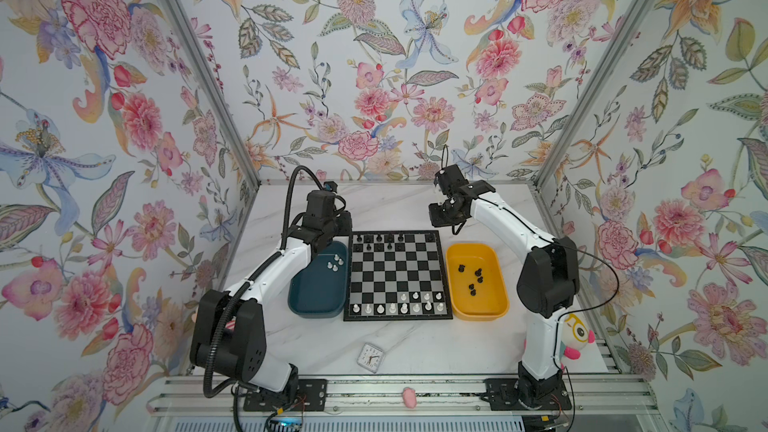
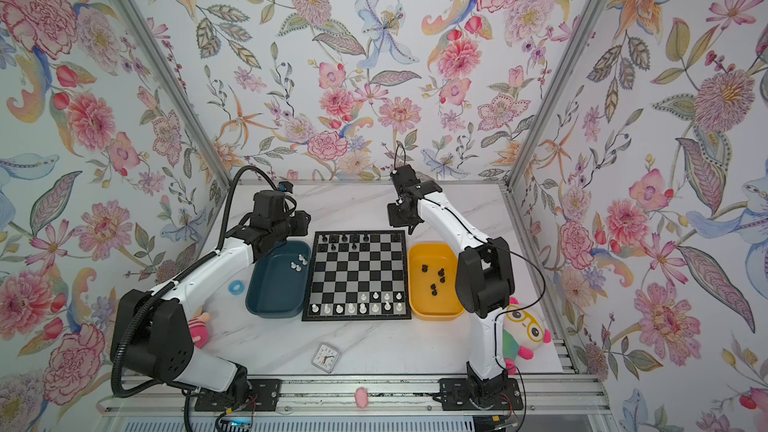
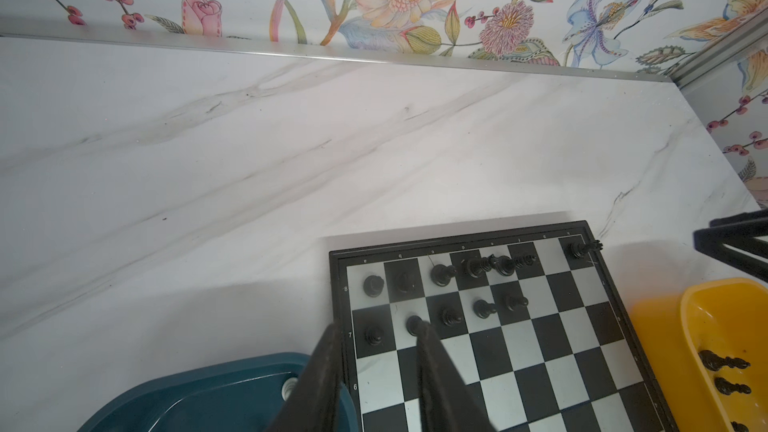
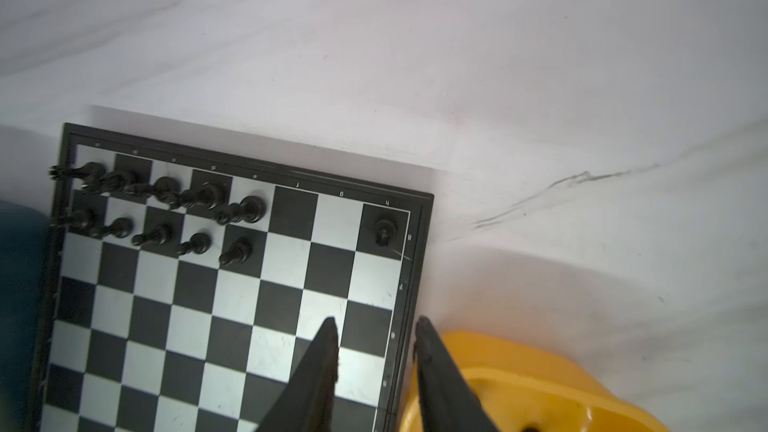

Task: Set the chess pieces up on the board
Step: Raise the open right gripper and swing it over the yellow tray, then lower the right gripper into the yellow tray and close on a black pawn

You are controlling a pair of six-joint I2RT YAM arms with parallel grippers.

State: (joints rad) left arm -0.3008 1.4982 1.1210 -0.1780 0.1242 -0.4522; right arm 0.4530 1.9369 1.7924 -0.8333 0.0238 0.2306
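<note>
**Two Spread Claws Over a Half-Set Board**

The left claw [image 3: 376,328] is spread a little, and nothing sits between its two fingers. One finger hangs over the corner of the teal tray [image 3: 187,401]. The other hangs over the squares of the board [image 3: 519,347]. A black pawn [image 3: 413,323] stands right at the tip of that finger; I cannot tell if they touch. Just past the tips stand more black pieces [image 3: 442,274], in the two rows on that side of the board.

The right claw [image 4: 376,322] is spread a little too, and it holds nothing. The side edge of the board runs between its fingers. The yellow tray [image 4: 519,371] lies under one finger. Ahead of this claw, a lone black piece [image 4: 384,230] stands on the corner square.

The white pieces [image 1: 392,308] stand on the far side of the board, well apart from both claws. A few loose white pieces [image 1: 336,261] lie in the teal tray, close to the left claw. Some loose black pieces [image 1: 473,278] lie in the yellow tray, behind the right claw. Board and trays all rest on the bench [image 1: 415,347].
</note>
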